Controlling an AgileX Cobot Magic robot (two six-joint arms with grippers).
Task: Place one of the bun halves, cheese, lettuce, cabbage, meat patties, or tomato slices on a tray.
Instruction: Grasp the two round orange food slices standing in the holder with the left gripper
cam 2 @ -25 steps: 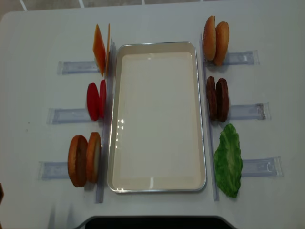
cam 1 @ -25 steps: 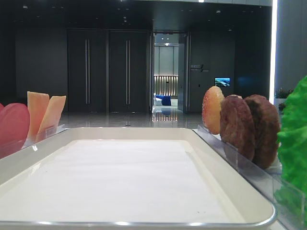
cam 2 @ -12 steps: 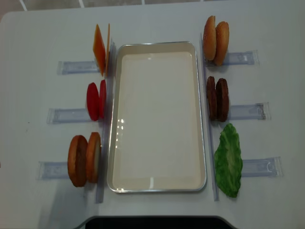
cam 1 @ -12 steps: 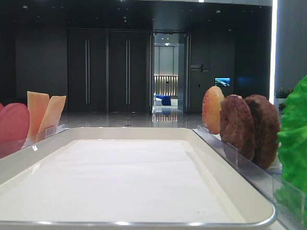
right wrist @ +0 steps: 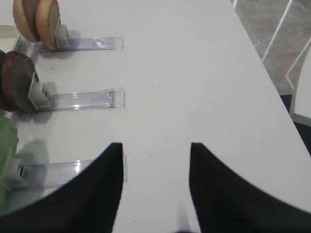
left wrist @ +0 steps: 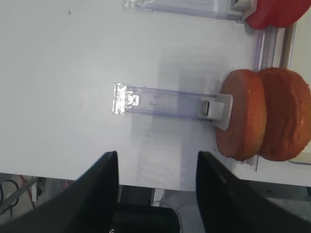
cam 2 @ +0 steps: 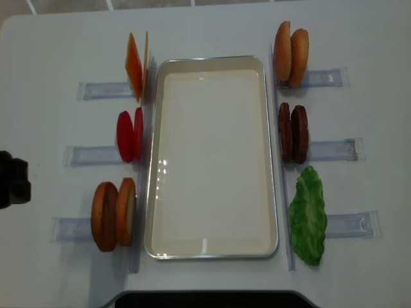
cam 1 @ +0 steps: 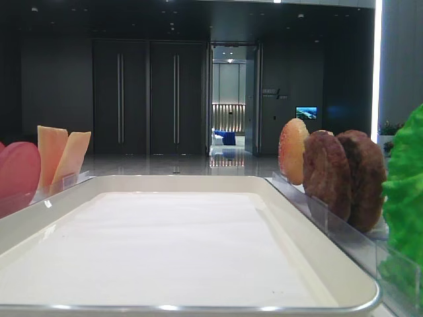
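Note:
The white tray point(cam 2: 212, 59) lies in the middle of the table with nothing on it. To its left stand the cheese point(cam 2: 135, 65), the tomato slices point(cam 2: 128, 135) and two bun halves point(cam 2: 114, 215). On its right are two more bun halves point(cam 2: 290, 54), the meat patties point(cam 2: 292, 133) and the lettuce point(cam 2: 307, 215). No cabbage shows. My left gripper point(left wrist: 156, 155) is open and holds nothing; it hangs near the table's edge, left of the bun halves point(left wrist: 262, 121). My right gripper point(right wrist: 155, 145) is open over bare table, right of the lettuce point(right wrist: 7, 145).
Clear plastic holders point(cam 2: 96, 154) lie beside each food stack. A dark part of the left arm point(cam 2: 11, 180) shows at the left edge of the overhead view. The table edge and floor point(right wrist: 272, 34) lie right of the right gripper.
The left arm has come into the overhead view at the left edge, level with the gap between tomato slices and bun halves. The food and tray have not moved.

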